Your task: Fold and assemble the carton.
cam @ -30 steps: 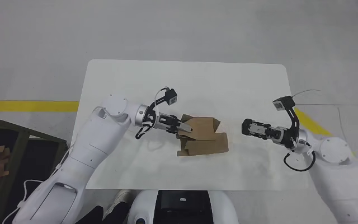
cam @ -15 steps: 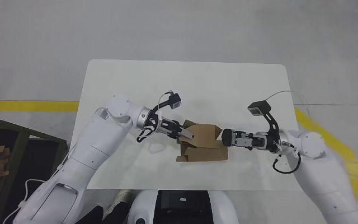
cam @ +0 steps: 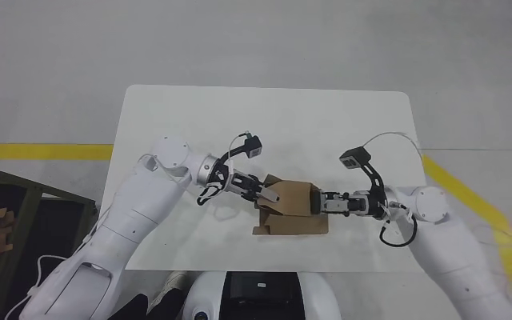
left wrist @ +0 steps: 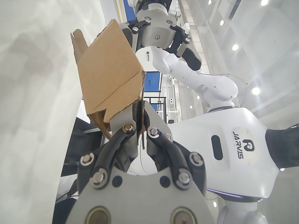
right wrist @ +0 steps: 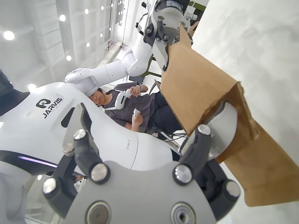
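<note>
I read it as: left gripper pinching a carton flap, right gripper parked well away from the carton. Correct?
Not quite. The left gripper does pinch a flap of the carton, but the right gripper is at the carton, open, one finger tucked into its open end, as the right wrist view shows.

Bench [cam: 320,120]: white, round-cornered, centre of the top view.
Floor [cam: 240,40]: pale grey, on all sides of the bench.
Yellow stripe [cam: 56,151]: on the floor at the left edge, and again at the right.
Dark olive frame [cam: 32,210]: lower left corner.
Ceiling lamps [left wrist: 264,1]: round, lit, in rows.
</note>
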### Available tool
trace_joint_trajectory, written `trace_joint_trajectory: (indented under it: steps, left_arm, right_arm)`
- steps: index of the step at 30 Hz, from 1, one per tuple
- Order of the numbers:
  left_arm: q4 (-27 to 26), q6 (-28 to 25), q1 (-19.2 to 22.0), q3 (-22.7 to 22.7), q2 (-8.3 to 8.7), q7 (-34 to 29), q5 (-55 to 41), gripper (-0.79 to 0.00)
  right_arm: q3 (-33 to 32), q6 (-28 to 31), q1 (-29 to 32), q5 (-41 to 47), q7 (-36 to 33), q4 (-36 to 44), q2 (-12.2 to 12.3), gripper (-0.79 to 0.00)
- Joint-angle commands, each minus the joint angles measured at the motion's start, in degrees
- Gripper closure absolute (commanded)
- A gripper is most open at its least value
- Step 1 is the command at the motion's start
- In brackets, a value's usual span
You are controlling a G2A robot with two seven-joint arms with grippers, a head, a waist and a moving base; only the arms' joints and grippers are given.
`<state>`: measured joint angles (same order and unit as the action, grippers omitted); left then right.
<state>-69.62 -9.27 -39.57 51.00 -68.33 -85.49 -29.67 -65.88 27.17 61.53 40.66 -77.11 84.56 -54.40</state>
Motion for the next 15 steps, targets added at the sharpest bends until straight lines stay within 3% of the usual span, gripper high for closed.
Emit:
trace_joint_trajectory:
  steps: [1, 15]
  left_arm:
    - [-0.08, 0.02, -0.06, 0.06, 0.03, -0.01, 0.01, 0.000]
    - [-0.07, 0.14, -0.24, 0.24, 0.08, -0.09, -0.27, 0.000]
  right_arm:
    - [0.71, -0.04, -0.29, 1.16, -0.04, -0.75, -0.26, -0.785]
    - [6.14, 1.07, -3.03, 4.14, 1.06, -5.18, -2.36, -0.785]
